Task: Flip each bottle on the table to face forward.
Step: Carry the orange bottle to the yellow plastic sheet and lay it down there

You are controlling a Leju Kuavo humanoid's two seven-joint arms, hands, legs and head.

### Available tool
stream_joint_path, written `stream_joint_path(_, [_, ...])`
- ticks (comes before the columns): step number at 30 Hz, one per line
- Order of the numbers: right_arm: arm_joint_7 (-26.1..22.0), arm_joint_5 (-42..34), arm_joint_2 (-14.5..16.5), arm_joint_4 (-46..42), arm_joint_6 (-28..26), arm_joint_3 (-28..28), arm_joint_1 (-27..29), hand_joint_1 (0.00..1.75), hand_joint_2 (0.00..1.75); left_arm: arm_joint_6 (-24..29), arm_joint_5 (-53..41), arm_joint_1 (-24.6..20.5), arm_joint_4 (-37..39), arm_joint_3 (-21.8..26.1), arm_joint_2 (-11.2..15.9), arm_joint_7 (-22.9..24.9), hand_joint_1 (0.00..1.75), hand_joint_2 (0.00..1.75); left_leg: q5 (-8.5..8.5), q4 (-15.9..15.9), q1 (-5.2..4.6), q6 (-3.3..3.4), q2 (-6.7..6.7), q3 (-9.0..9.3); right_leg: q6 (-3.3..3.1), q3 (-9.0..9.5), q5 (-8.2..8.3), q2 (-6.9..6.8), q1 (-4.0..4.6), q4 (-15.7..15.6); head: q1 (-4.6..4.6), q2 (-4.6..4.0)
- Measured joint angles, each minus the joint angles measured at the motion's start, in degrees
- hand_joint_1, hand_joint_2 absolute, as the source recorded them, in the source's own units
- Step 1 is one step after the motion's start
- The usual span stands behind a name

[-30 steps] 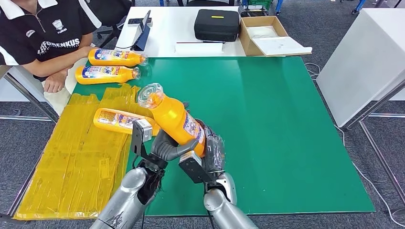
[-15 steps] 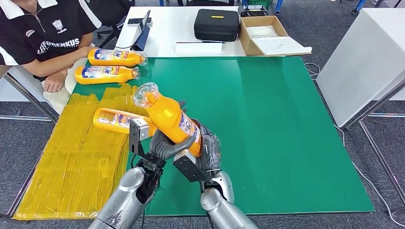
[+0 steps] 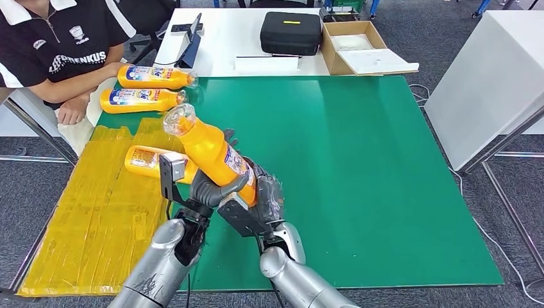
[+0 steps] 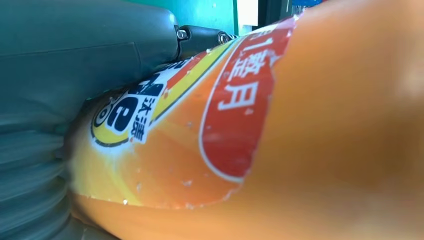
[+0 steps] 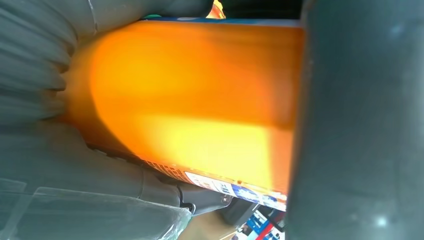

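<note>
An orange bottle (image 3: 208,151) with a clear cap hangs tilted above the green table (image 3: 385,179), its neck pointing to the far left. My left hand (image 3: 206,190) grips its lower body from the left, and my right hand (image 3: 264,197) holds its base from the right. Up close, the bottle's label (image 4: 240,120) lies against my left hand (image 4: 60,75). Its plain orange side (image 5: 190,100) lies in my right hand (image 5: 40,65). Two more orange bottles (image 3: 154,77) (image 3: 142,99) lie at the far left corner. A third bottle (image 3: 153,162) lies behind my left hand.
A crinkled yellow plastic sheet (image 3: 96,212) covers the table's left side. A person (image 3: 58,51) sits at the far left corner. Beyond the green table stand a black case (image 3: 290,32), an open cardboard box (image 3: 359,48) and a tablet stand (image 3: 191,45). A white cabinet (image 3: 494,77) is right.
Both hands have carried the bottle to the left and slightly away from me. Its neck now leans further towards the far left.
</note>
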Motion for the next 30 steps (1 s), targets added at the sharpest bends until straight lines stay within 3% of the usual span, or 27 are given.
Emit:
stream_joint_path(7, [0.8, -0.8, 0.0, 1.4, 0.1, 2.2, -1.4, 1.75, 1.75, -0.1, 0.3, 0.0, 0.0, 0.8, 0.2, 0.0, 0.00, 1.75, 0.00, 0.0, 0.00, 0.00, 0.00, 0.00, 0.00, -0.01, 0.00, 0.00, 0.00, 0.0, -0.01, 0.00])
stream_joint_path(8, [0.8, -0.9, 0.0, 1.5, 0.1, 2.4, -1.6, 1.75, 1.75, -0.1, 0.3, 0.0, 0.0, 0.8, 0.2, 0.0, 0.06, 1.75, 0.00, 0.0, 0.00, 0.00, 0.00, 0.00, 0.00, -0.01, 0.00, 0.00, 0.00, 0.0, 0.00, 0.01])
stream_joint_path(12, [1.1, -1.7, 0.0, 2.0, 0.1, 3.3, -2.0, 1.75, 1.75, -0.1, 0.6, 0.0, 0.0, 0.9, 0.3, 0.0, 1.71, 1.75, 0.00, 0.0, 0.00, 0.00, 0.02, 0.00, 0.00, -0.01, 0.00, 0.00, 0.00, 0.0, -0.01, 0.00])
stream_joint_path(30, [1.7, -5.9, 0.0, 3.4, 0.0, 7.4, -3.3, 1.75, 1.75, -0.6, 2.3, 0.1, 0.5, 2.1, 0.7, -0.8, 1.75, 1.75, 0.00, 0.0, 0.00, 0.00, 0.08, 0.00, 0.00, -0.05, 0.01, 0.04, 0.00, 0.0, -0.01, 0.01])
